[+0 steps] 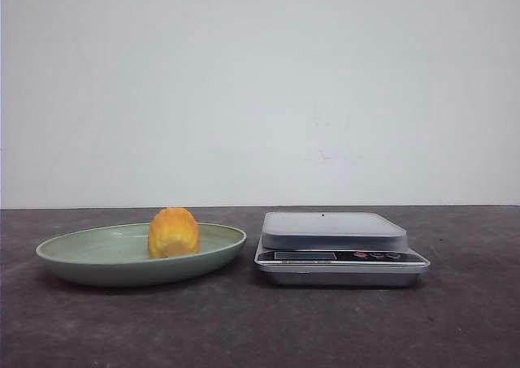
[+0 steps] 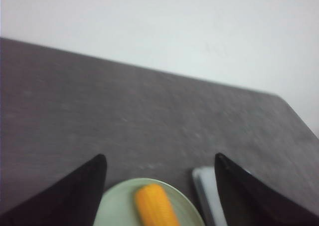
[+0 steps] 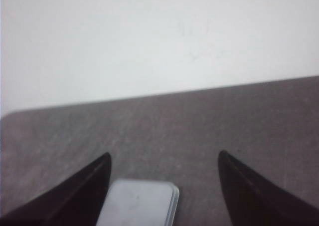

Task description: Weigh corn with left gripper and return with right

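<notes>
Corn [image 1: 173, 232] sits on the plate [image 1: 81, 254], left of centre; the scale [image 1: 337, 246] stands just right. Left gripper [image 2: 159, 168] and right gripper [image 3: 164, 166] both hang spread wide, empty.

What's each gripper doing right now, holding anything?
Left gripper: open, empty, above the corn on the green plate.
Right gripper: open, empty, above the scale.

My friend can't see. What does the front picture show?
A stubby yellow-orange corn piece sits in a shallow green plate on a dark table. To the plate's right stands a silver kitchen scale with nothing on it. Behind is a plain white wall.
</notes>
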You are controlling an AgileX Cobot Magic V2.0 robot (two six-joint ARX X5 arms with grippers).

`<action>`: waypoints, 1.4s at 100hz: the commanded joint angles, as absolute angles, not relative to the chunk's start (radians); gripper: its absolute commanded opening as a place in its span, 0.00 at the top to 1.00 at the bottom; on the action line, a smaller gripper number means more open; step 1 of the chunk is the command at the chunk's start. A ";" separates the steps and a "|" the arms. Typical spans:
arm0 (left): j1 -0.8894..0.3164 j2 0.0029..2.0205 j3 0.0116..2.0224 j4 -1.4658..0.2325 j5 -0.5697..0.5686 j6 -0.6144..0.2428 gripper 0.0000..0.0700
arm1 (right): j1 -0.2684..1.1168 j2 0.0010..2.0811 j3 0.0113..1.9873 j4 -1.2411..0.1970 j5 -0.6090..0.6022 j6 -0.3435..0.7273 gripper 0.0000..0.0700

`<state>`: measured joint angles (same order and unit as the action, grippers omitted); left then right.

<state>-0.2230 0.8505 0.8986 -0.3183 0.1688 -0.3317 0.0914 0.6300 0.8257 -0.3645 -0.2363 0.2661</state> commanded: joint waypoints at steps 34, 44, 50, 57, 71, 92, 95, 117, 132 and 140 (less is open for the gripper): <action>-0.483 1.309 0.944 -0.203 -0.058 -0.308 0.40 | 0.160 0.810 0.958 -0.450 -0.236 0.181 0.38; -0.509 1.410 0.944 -0.177 -0.117 -0.322 0.40 | 0.162 0.821 0.958 -0.450 -0.236 0.168 0.38; -0.521 1.465 0.944 -0.154 -0.117 -0.337 0.40 | 0.162 0.822 0.958 -0.450 -0.236 0.168 0.38; -0.536 1.524 0.944 -0.133 -0.123 -0.352 0.40 | 0.162 0.822 0.958 -0.449 -0.235 0.168 0.38; -0.551 1.613 0.944 -0.108 -0.136 -0.378 0.39 | 0.163 0.822 0.958 -0.446 -0.236 0.167 0.38; -0.557 1.675 0.944 -0.112 -0.135 -0.410 0.39 | 0.163 0.822 0.958 -0.445 -0.236 0.163 0.38; -0.558 1.679 0.944 -0.112 -0.135 -0.413 0.39 | 0.163 0.822 0.958 -0.445 -0.236 0.163 0.38; -0.585 1.694 0.944 -0.111 -0.135 -0.413 0.46 | 0.163 0.822 0.958 -0.442 -0.236 0.164 0.38; -0.593 1.694 0.944 -0.104 -0.135 -0.402 0.80 | 0.163 0.822 0.958 -0.442 -0.236 0.164 0.38; -0.593 1.692 0.949 -0.104 -0.135 -0.393 0.94 | 0.163 0.822 0.958 -0.442 -0.236 0.163 0.38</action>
<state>-0.5854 1.6753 0.9321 -0.1101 -0.1310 -0.4080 0.1574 0.8162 0.9382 -0.4545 -0.2356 0.1783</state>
